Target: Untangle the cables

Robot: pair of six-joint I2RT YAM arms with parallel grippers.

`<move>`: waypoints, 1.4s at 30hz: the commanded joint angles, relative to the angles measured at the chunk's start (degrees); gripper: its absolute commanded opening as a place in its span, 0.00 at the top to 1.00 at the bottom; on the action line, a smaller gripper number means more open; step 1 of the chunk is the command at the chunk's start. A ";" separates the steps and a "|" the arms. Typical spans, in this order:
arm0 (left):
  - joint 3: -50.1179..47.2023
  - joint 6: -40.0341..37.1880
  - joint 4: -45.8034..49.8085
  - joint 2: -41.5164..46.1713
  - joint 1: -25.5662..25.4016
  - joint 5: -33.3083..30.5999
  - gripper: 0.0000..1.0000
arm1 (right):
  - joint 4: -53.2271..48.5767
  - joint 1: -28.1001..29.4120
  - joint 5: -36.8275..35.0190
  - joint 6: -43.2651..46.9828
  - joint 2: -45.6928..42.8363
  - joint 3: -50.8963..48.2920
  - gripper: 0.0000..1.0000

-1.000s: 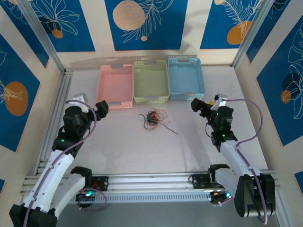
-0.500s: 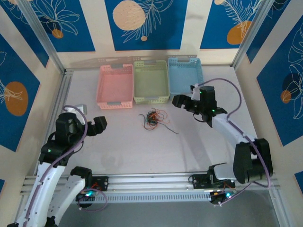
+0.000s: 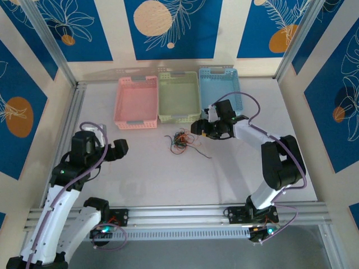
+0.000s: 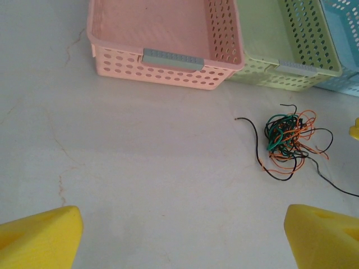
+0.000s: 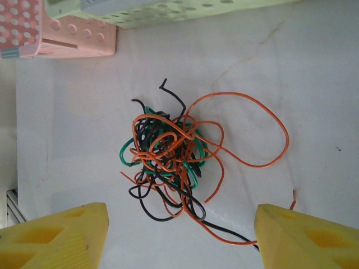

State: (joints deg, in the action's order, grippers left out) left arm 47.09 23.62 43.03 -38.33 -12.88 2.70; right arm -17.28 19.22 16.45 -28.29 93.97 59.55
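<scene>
The cables [image 3: 180,140] lie as one tangled clump of thin orange, green and black wires on the white table, just in front of the green basket. My right gripper [image 3: 201,128] hovers right beside the clump, open. In the right wrist view its yellow fingers [image 5: 61,238] frame the cables [image 5: 168,162], and a trailing black and orange strand runs to the right finger. My left gripper [image 3: 116,149] is open far to the left, well apart from the clump. In the left wrist view the cables [image 4: 289,140] lie ahead to the right, and nothing is between the fingertips [image 4: 39,238].
Three perforated baskets stand in a row behind the clump: pink basket [image 3: 136,121], green basket [image 3: 179,116], blue basket [image 3: 220,73]. The right arm reaches across in front of the blue one. A long black strand [image 3: 203,152] trails toward the near right.
My right arm swung from the table's right side over to the clump, and its jaws narrowed somewhat. My left arm drew back toward the near left. The cables have not moved.
</scene>
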 commanded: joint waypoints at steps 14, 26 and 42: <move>-0.60 -0.46 0.39 4.16 0.38 0.82 0.08 | -5.09 0.91 5.88 3.10 8.51 6.54 0.48; -0.68 -0.79 -0.44 5.97 1.76 3.53 0.08 | -6.49 1.92 5.80 4.05 10.28 8.43 0.67; -0.95 -0.77 -0.75 6.38 2.75 4.16 0.08 | -7.07 2.56 5.48 4.63 10.84 9.17 0.79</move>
State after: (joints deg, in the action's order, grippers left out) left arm 46.87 23.59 42.87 -32.32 -10.87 5.80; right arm -22.87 21.21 20.62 -24.40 104.16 67.42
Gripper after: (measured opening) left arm 0.921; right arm 0.210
